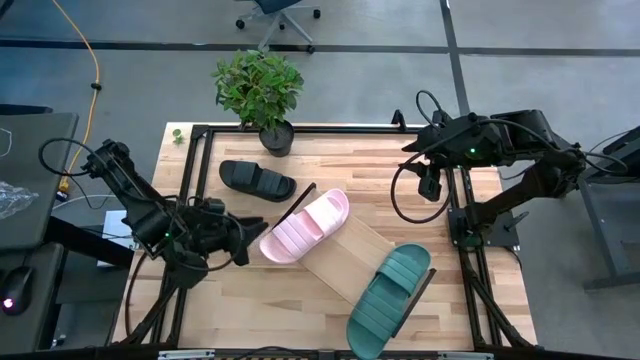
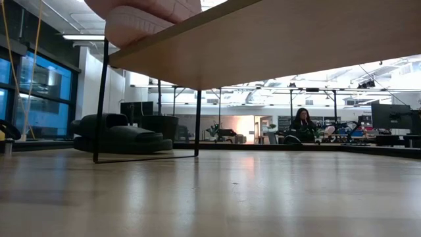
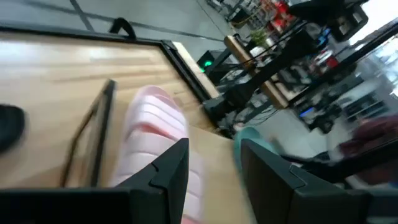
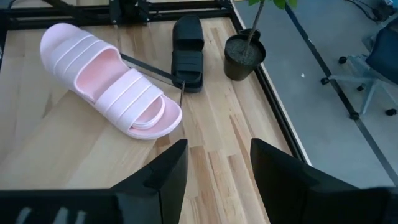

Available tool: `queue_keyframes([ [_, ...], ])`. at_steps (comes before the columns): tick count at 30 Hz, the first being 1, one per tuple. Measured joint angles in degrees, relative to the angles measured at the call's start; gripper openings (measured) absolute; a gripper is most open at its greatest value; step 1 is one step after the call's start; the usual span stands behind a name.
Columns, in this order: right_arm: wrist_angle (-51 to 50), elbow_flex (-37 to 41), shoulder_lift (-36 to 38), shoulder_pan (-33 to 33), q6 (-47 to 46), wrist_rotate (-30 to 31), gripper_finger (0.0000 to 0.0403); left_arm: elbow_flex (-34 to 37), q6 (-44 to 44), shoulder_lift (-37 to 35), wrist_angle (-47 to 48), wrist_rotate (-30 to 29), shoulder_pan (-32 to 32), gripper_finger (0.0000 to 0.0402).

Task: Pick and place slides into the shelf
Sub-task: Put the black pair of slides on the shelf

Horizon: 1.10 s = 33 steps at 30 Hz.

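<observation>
Grey floor surrounds the slatted wooden desk (image 1: 250, 290), on which the shelf (image 1: 345, 262) lies with its long axis diagonal, one end toward the potted plant (image 1: 262, 92) and the other away from it. On the shelf end nearer the plant rests the pink slide (image 1: 305, 227), its length turned across the plank. The teal slide (image 1: 390, 298) lies on the far end, partly over the edge, with the same slant. The black slide (image 1: 257, 179) sits on the desk between shelf and plant. The left claw (image 1: 240, 243) is just beside the pink slide, fingers apart and holding nothing. The right claw (image 4: 214, 177) waits by the desk edge, open and empty. From the low view the shelf hides most of the pink slide.
</observation>
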<state>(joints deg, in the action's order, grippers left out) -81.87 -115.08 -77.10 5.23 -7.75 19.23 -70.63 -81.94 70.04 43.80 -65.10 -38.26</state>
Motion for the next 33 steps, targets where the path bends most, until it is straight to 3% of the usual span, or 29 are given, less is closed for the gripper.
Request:
queue_keyframes([
  [19,1.2,0.0,0.0,0.0,-13.7,5.2,0.0167,0.0,0.6,-14.1,32.7,17.0,0.0,0.0133],
  [25,3.2,0.0,-0.1,0.0,-16.4,7.4,0.0167,0.1,-4.4,-16.7,46.8,24.5,0.0,0.0133],
  [33,3.5,0.0,-1.9,0.0,-17.8,9.9,0.0167,6.9,-2.2,-24.3,46.0,28.8,3.0,0.0133],
])
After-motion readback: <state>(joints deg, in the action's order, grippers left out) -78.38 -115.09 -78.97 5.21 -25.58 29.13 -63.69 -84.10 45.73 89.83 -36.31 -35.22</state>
